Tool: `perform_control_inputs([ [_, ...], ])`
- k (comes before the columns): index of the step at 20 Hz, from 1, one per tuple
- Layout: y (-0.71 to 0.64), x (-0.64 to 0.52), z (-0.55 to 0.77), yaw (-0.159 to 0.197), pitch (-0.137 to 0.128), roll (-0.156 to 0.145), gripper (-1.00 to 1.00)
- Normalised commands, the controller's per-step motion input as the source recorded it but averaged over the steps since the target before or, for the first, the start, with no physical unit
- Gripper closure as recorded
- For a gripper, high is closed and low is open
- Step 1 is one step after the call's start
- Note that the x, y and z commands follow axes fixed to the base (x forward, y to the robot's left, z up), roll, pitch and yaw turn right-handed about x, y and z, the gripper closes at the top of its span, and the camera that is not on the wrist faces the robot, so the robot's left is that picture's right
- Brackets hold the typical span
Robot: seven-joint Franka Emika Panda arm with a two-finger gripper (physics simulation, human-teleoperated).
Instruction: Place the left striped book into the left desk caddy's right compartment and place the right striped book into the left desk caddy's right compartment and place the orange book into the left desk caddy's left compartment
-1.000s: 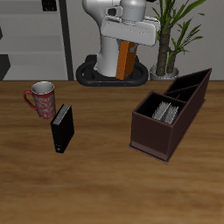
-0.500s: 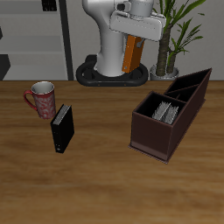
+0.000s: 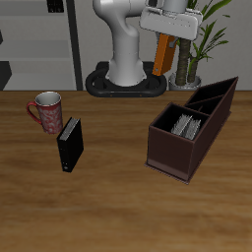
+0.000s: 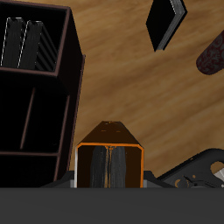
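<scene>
Exterior view: set high and in front, facing back across the table (image 3: 118, 197) toward the robot base, far enough off to take in the left desk caddy (image 3: 189, 138), black book (image 3: 70, 145) and mug (image 3: 45, 110), all below the raised hand (image 3: 165, 44). Wrist view: mounted on the hand (image 4: 109, 166), looking straight down from well above, with the same left desk caddy (image 4: 39, 87), black book (image 4: 165, 22) and mug (image 4: 213, 54) beneath. Shared by both: caddy, black book, mug and the wooden surface between them.
</scene>
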Motion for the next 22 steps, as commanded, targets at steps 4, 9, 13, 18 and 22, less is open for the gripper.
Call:
perform_control_inputs([
  [4, 0.22, -0.14, 0.02, -0.033, 0.005, 0.038, 1.0],
  [9, 0.39, -0.16, -0.01, 0.021, -0.006, 0.043, 1.0],
  [13, 0.37, -0.13, -0.07, -0.018, 0.021, 0.057, 1.0],
  [18, 0.19, -0.02, -0.02, -0.022, 0.02, -0.014, 1.0],
  [22, 0.06, 0.03, 0.0, -0.014, 0.012, 0.03, 1.0],
])
